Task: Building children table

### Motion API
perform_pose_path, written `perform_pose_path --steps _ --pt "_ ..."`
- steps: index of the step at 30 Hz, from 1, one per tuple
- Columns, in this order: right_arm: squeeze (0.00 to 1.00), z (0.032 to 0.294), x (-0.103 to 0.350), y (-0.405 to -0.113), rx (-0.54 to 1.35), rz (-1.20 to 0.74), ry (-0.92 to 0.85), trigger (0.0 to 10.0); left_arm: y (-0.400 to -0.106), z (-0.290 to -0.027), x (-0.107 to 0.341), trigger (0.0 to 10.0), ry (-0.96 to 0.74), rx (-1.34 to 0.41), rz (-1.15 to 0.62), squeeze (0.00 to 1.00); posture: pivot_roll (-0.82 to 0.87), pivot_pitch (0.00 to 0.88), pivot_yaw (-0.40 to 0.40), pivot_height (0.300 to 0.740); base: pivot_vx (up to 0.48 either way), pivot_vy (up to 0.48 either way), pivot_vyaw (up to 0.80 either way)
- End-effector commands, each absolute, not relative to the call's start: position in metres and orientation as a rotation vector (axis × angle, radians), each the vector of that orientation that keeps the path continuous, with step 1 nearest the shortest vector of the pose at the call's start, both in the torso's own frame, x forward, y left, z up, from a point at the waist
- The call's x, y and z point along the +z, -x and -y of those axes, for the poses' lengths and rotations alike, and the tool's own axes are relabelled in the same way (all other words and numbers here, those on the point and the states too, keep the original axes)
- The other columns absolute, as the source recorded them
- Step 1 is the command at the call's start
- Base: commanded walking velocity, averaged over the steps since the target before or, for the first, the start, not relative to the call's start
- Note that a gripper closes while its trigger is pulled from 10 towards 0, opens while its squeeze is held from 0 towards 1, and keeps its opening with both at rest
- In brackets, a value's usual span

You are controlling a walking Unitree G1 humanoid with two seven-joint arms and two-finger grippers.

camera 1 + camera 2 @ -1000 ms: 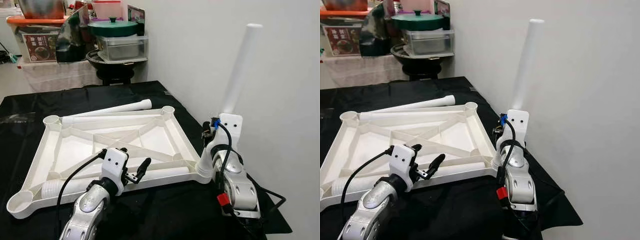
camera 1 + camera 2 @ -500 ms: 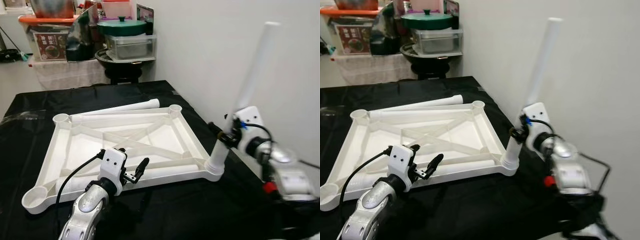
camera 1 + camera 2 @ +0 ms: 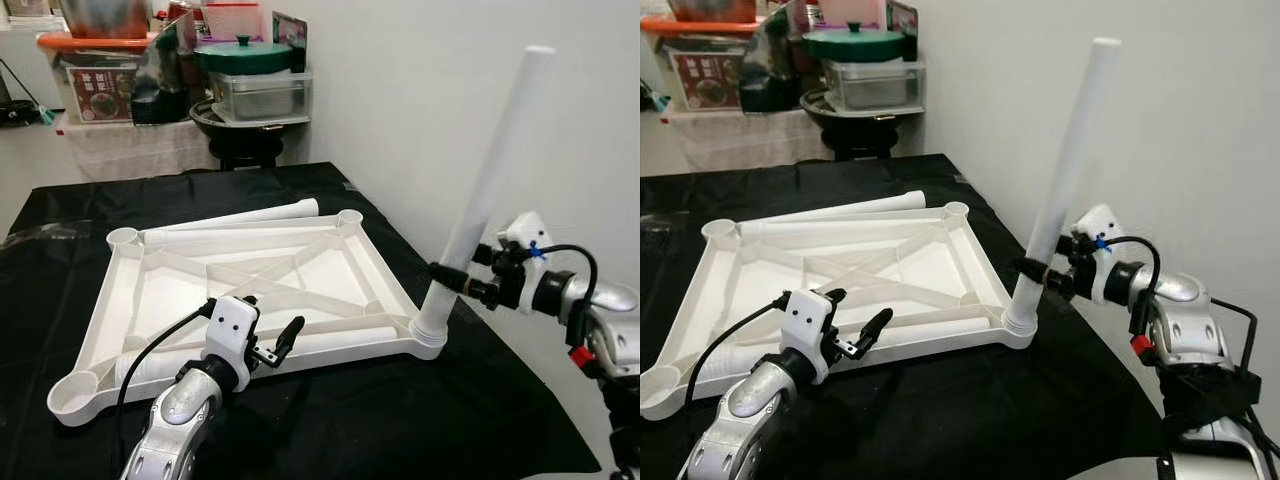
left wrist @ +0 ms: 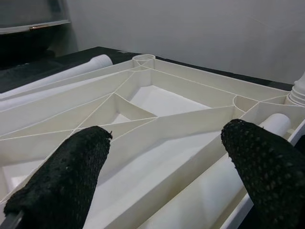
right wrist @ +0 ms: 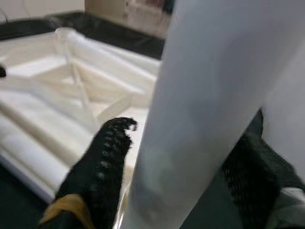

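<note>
A white children's tabletop (image 3: 392, 280) lies upside down on the black-covered table. One white table leg (image 3: 495, 150) stands in its near right corner socket (image 3: 430, 338), leaning to the right. My right gripper (image 3: 455, 278) is open around this leg just above the socket, its fingers (image 5: 102, 162) on either side of the leg (image 5: 205, 95). My left gripper (image 3: 272, 320) hovers open at the tabletop's front rim, fingers (image 4: 62, 186) wide apart over a second leg (image 3: 345, 342) that lies inside the rim. A third leg (image 3: 240, 218) rests along the far edge.
A white wall (image 3: 430, 90) runs close along the table's right side. Behind the table stand a green-lidded pot (image 3: 238, 55), a clear plastic box (image 3: 262, 95) and an orange-lidded bin (image 3: 90, 70). Black cloth (image 3: 400, 420) covers the near table surface.
The head camera has shifted. My right arm has swung from in front of the standing leg out to its right, its open fingers around it low down. The left gripper stays open at the front rim.
</note>
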State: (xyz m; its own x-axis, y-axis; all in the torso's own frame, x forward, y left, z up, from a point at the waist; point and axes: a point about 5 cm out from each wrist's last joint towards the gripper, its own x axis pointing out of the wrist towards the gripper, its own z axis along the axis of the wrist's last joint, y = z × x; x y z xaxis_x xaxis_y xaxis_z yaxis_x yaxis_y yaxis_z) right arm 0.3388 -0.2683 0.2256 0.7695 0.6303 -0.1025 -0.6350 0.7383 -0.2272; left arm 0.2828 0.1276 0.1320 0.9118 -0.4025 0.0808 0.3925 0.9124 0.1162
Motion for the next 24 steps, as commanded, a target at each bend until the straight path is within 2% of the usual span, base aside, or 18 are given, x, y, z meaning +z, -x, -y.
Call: perform_pose_path --steps 1,2,11,15,17,18,20,21,24 --pt "0.0 0.269 0.228 -0.34 0.689 0.019 0.234 4.8 -0.284 -0.128 0.13 10.0 -0.107 -0.416 0.097 0.0 0.05 0.0 -0.063 0.74 0.0 0.0 0.0" --pt "0.0 0.27 0.232 -0.344 0.673 0.043 0.202 0.0 -0.284 -0.127 0.13 10.0 -0.106 -0.417 0.097 0.0 0.05 0.0 -0.065 0.74 0.0 0.0 0.0" --pt "0.0 0.275 0.237 -0.344 0.68 0.073 0.187 0.0 -0.283 -0.127 0.129 10.0 -0.104 -0.42 0.095 0.0 0.05 0.0 -0.063 0.74 0.0 0.0 0.0" --pt "0.0 0.277 0.232 -0.347 0.604 0.045 0.23 0.0 -0.283 -0.126 0.129 10.0 -0.105 -0.424 0.094 0.0 0.04 0.0 -0.059 0.74 0.0 0.0 0.0" --pt "0.0 0.277 0.226 -0.355 0.431 -0.003 0.219 0.0 -0.284 -0.125 0.129 10.0 -0.106 -0.425 0.093 0.0 0.04 0.0 -0.059 0.74 0.0 0.0 0.0" --pt "0.0 0.277 0.226 -0.355 0.431 -0.003 0.219 0.0 -0.284 -0.125 0.129 10.0 -0.106 -0.425 0.093 0.0 0.04 0.0 -0.059 0.74 0.0 0.0 0.0" --pt "0.0 0.269 0.219 -0.358 0.261 -0.036 0.229 0.0 -0.283 -0.126 0.129 10.0 -0.106 -0.423 0.094 0.0 0.05 0.0 -0.058 0.74 0.0 0.0 0.0" --pt "0.0 0.269 0.219 -0.358 0.261 -0.036 0.229 0.0 -0.283 -0.126 0.129 10.0 -0.106 -0.423 0.094 0.0 0.05 0.0 -0.058 0.74 0.0 0.0 0.0" --pt "0.0 0.252 0.195 -0.351 -0.123 -0.004 0.11 0.0 -0.283 -0.125 0.128 10.0 -0.106 -0.424 0.09 0.0 0.05 0.0 -0.058 0.74 0.0 0.0 0.0"
